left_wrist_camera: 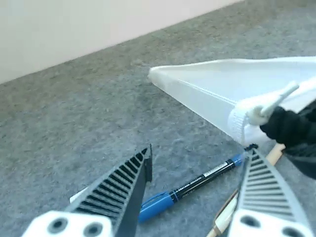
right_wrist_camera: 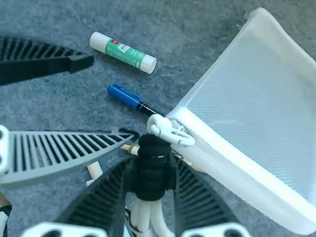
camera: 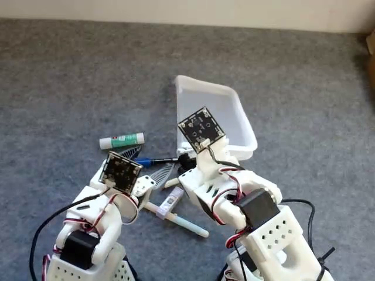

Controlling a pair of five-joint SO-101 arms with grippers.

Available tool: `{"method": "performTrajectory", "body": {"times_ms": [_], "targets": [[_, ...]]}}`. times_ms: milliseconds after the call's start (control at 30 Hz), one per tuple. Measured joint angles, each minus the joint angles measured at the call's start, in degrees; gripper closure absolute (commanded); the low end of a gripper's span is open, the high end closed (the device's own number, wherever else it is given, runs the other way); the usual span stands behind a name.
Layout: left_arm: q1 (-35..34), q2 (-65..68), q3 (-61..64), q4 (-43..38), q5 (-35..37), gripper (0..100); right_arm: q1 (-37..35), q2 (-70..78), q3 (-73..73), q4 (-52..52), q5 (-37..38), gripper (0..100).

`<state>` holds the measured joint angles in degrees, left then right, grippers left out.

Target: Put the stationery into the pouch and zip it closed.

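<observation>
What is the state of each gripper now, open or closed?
Left gripper: open, holding nothing.
Right gripper: closed on the black zipper tab of the pouch.

Grey carpet-like surface (camera: 70, 76), rough and matt all over. The white mesh-cloth pouch (right_wrist_camera: 247, 98) shows a fine weave, semi-sheer. Blue plastic pen (left_wrist_camera: 197, 181) gleams, smooth and glossy. White-and-green plastic glue stick (right_wrist_camera: 123, 53), smooth too. Left gripper (left_wrist_camera: 200, 153): ribbed matt plastic.
</observation>
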<state>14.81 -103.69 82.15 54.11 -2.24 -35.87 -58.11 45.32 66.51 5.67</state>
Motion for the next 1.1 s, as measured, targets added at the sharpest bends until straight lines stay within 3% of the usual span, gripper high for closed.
{"method": "performTrajectory", "body": {"times_ms": [300, 1100], "targets": [[0.0, 0.0, -0.62, 0.0, 0.44, 72, -3.69, 0.0, -0.09, 2.37, -0.44, 99.4], [3.69, -0.09, 2.46, 1.14, 0.44, 72, -4.48, -0.09, -0.09, 2.73, -1.41, 99.4]]}}
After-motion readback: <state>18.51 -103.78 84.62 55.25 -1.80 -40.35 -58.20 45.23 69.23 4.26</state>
